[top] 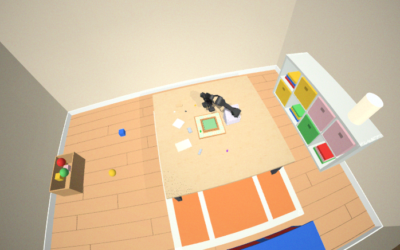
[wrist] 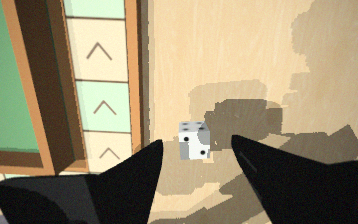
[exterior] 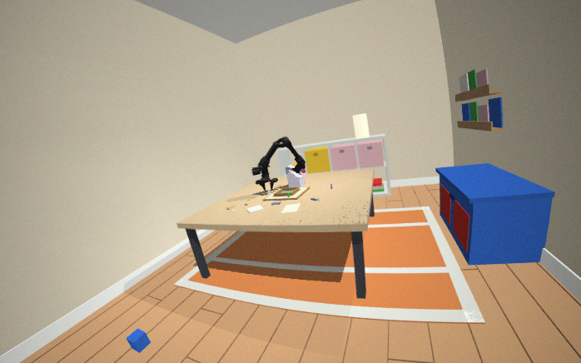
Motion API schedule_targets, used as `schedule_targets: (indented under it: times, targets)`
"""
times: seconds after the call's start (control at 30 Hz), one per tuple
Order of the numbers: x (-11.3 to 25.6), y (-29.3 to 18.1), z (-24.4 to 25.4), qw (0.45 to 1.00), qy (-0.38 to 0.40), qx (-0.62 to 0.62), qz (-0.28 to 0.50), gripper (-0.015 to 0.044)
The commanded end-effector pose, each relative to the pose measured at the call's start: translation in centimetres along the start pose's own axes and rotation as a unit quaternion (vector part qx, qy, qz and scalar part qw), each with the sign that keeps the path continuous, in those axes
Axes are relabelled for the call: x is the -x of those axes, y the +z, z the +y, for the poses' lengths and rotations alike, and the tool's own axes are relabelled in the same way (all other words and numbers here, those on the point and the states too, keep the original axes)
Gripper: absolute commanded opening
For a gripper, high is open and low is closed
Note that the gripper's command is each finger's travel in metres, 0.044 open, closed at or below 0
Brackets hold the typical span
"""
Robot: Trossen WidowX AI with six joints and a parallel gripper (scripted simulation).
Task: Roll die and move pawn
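The white die [wrist: 195, 142] lies on the table just outside the board [wrist: 105, 107] [top: 221, 124] [exterior: 303, 191]. A large face with two pips faces the wrist camera; a narrower face with several pips shows beyond it. My gripper [wrist: 196, 142] [exterior: 268, 189] is open and empty, low over the die, with a fingertip to either side of it in the wrist view. The fingers do not visibly touch the die. The dice tray [wrist: 42, 75] [top: 211, 131] has a green floor and shows nothing in it. The green pawn [top: 200, 131] [exterior: 289, 194] stands on the ring near the board's near-left corner.
My arm's lavender base [top: 232, 115] is right of the board. A white card [top: 178, 123], a cream card [top: 183, 144] and grey-blue pieces [top: 189, 129] [top: 199, 151] lie left and in front. A purple piece [top: 227, 150] lies in front. Small bits, including a yellow one [top: 195, 105], lie behind.
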State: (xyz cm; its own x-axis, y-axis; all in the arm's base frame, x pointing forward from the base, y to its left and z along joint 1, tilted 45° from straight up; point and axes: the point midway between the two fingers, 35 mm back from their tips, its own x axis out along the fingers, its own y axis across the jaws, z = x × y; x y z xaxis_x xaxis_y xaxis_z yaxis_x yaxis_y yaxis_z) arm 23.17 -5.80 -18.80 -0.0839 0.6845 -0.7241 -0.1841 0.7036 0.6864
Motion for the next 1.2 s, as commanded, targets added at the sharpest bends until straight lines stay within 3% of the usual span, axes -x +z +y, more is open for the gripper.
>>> schedule_targets:
  times: [0.0,0.2,0.43,0.63,0.7,1.17]
  targets:
    - [-1.1,-0.3,0.1,1.000,0.006,-0.004,0.002,0.0275]
    - [-1.7,-0.3,0.2,1.000,0.006,-0.004,0.002,0.0275]
    - [-1.7,-0.3,0.2,1.000,0.006,-0.004,0.002,0.0091]
    - [-1.7,-0.3,0.2,1.000,0.006,-0.004,0.002,0.0051]
    - [-1.5,-0.3,0.2,1.000,0.006,-0.004,0.002,0.0000]
    - [10.1,0.1,0.7,1.000,0.003,-0.005,0.003,0.0000]
